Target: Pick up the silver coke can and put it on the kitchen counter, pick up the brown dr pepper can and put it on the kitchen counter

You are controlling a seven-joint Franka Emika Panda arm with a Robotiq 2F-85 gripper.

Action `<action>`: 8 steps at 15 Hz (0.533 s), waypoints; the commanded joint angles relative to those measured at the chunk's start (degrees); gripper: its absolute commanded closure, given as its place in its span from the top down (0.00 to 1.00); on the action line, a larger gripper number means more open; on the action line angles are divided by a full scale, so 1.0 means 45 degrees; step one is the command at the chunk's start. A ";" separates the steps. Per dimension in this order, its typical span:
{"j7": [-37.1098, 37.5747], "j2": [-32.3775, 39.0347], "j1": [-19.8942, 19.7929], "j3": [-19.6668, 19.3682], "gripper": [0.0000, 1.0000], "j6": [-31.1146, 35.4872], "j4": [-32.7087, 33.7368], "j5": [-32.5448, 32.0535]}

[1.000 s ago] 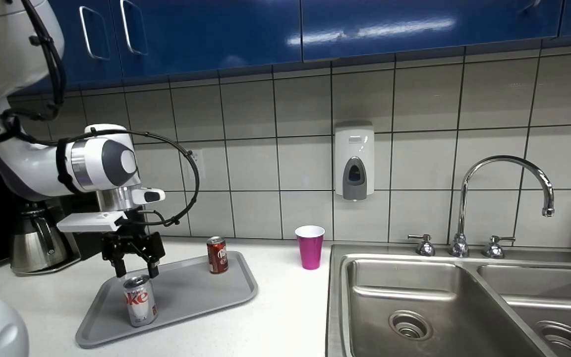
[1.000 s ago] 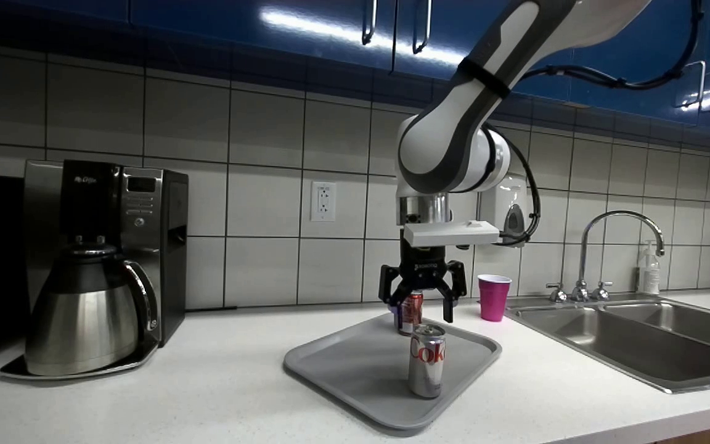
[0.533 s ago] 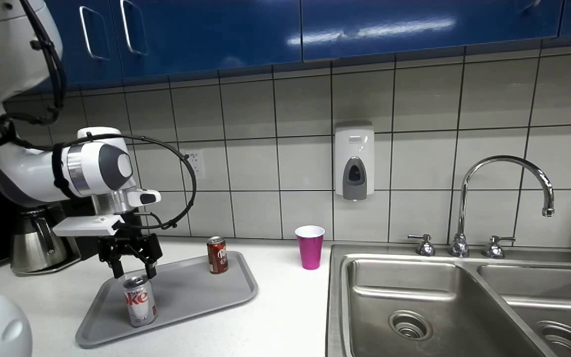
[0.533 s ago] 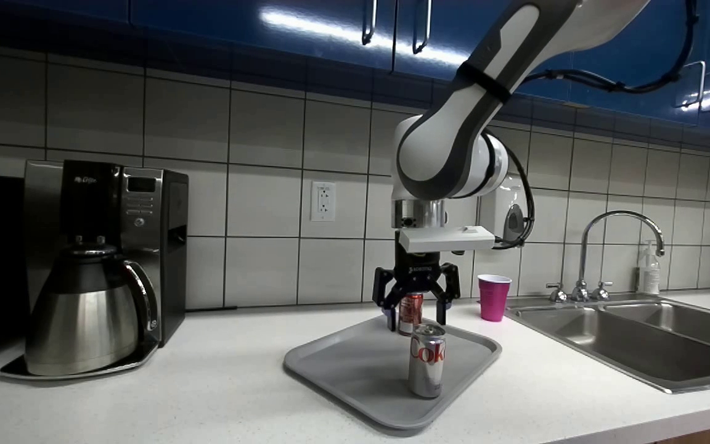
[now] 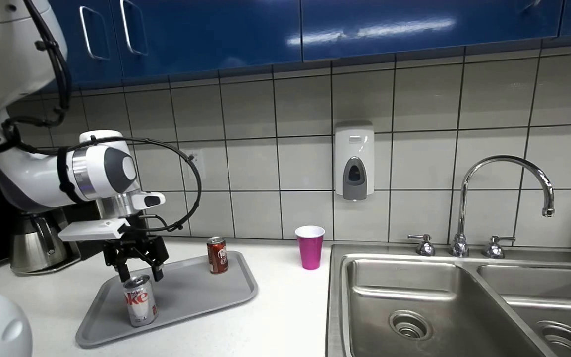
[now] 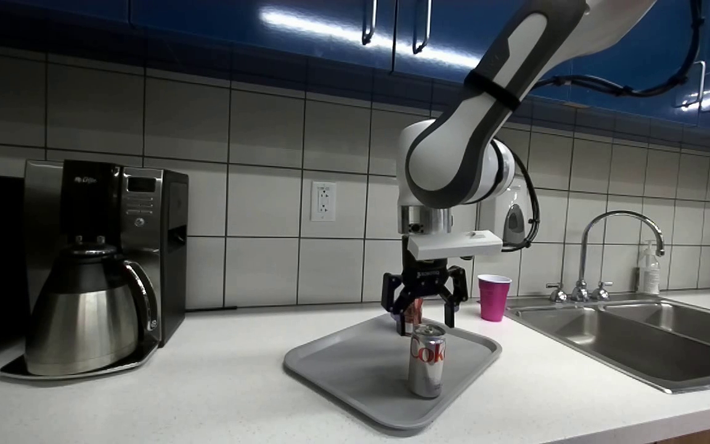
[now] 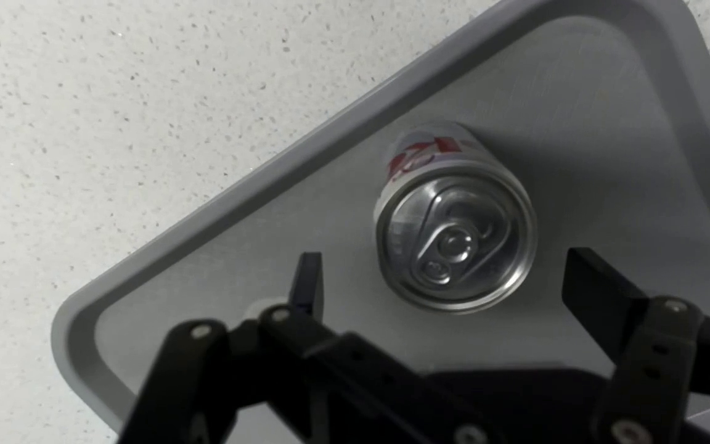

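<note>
The silver coke can (image 5: 140, 301) stands upright on the grey tray (image 5: 191, 287), near one of its long edges. Its red lettering shows in all three views, and its metal top faces the camera in the wrist view, the tab lying flat. The hand (image 7: 444, 271) is released: its black fingers (image 7: 598, 296) point down, spread wider than the can, and in the wrist view a strip of tray shows between each of them and the rim. In both exterior views they end close to the can's top; whether they reach below it I cannot tell.

The brown dr pepper can (image 5: 217, 255) stands upright on the same tray, near its back edge and well apart from the silver one; in an exterior view the hand partly hides it. The tray lies on the white desk (image 6: 225, 382), speckled in the wrist view. A pink cup (image 5: 310, 250) stands upright on the desk between the tray and the steel double sink (image 5: 336, 302). A curved chrome faucet (image 5: 506, 158) rises behind the sink, with a soap bottle (image 6: 649, 274) near it. On the tray's other side sits a coffee maker (image 6: 173, 265) with a steel carafe (image 6: 84, 327). Blue cabinets (image 5: 206, 29) hang above; on the tiled wall (image 5: 305, 163) below them are a soap dispenser (image 5: 354, 158) and a power outlet (image 6: 323, 201). The white arm (image 6: 438, 160) reaches down over the tray.
</note>
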 commanded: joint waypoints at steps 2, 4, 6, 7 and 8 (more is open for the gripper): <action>0.0431 -0.0267 0.0153 -0.0174 1.00 0.0637 -0.0545 -0.0146; 0.0419 -0.0272 0.0154 -0.0176 1.00 0.0841 -0.0738 -0.0102; 0.0382 -0.0224 0.0150 -0.0179 1.00 0.1097 -0.0906 -0.0030; 0.0354 -0.0207 0.0146 -0.0183 1.00 0.1213 -0.0971 0.0009; 0.0340 -0.0174 0.0142 -0.0188 1.00 0.1362 -0.1021 0.0033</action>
